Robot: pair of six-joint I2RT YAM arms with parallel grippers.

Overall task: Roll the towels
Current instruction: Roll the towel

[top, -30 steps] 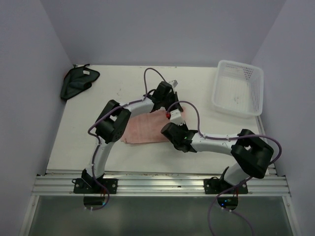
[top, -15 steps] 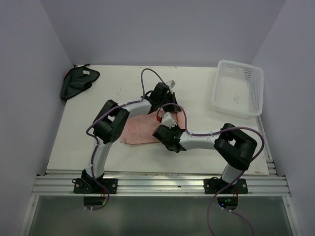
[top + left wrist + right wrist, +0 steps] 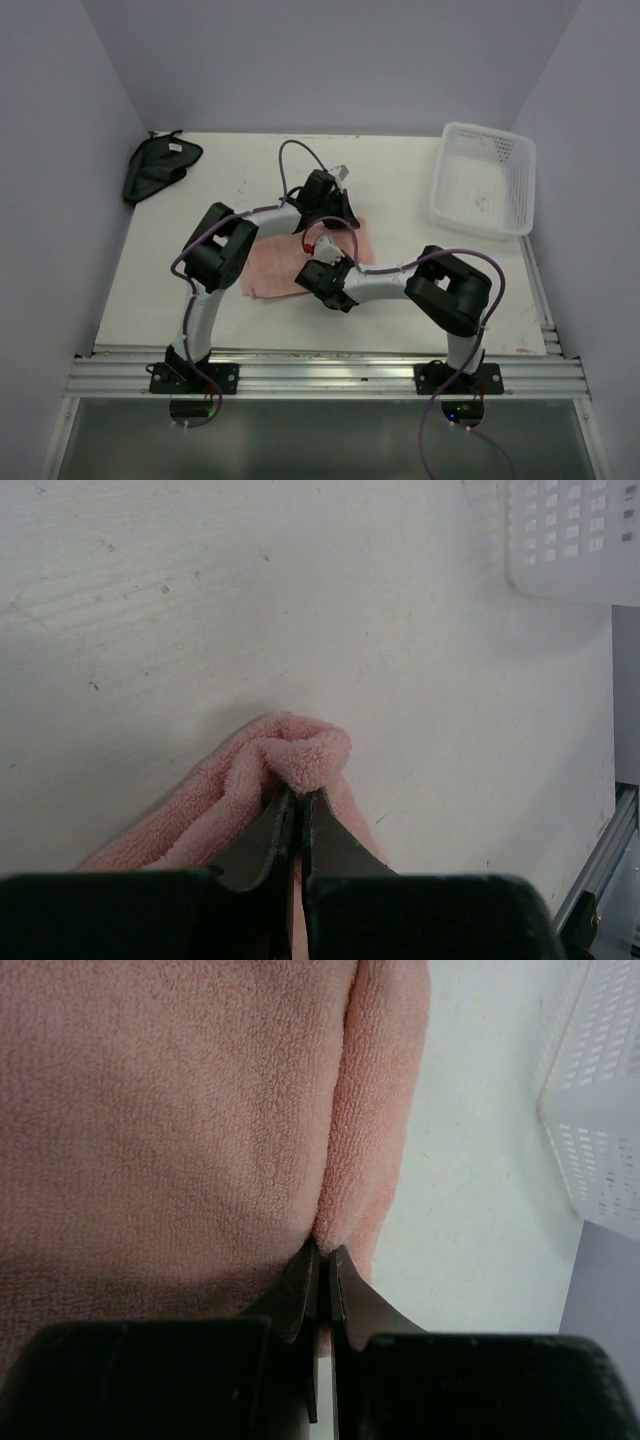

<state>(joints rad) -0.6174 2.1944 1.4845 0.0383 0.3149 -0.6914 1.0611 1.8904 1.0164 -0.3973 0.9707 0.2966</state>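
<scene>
The salmon-pink towel (image 3: 272,268) lies mid-table, its right edge folded over. My left gripper (image 3: 327,203) is shut on the towel's far right corner, which bunches up at the fingertips in the left wrist view (image 3: 298,792). My right gripper (image 3: 320,262) is shut on the folded right edge of the towel (image 3: 180,1110), its tips (image 3: 326,1252) pinching the fold. The blackish cloth (image 3: 155,166) with a small white tag lies crumpled at the far left corner, away from both grippers.
A white perforated basket (image 3: 485,180) stands at the far right; it also shows in the left wrist view (image 3: 570,530) and the right wrist view (image 3: 610,1110). A metal rail (image 3: 320,375) runs along the near table edge. Walls close in on both sides.
My right gripper has moved left across the towel, drawing its right edge over the rest. My left gripper has shifted slightly left with its corner. The visible towel is about as wide as before.
</scene>
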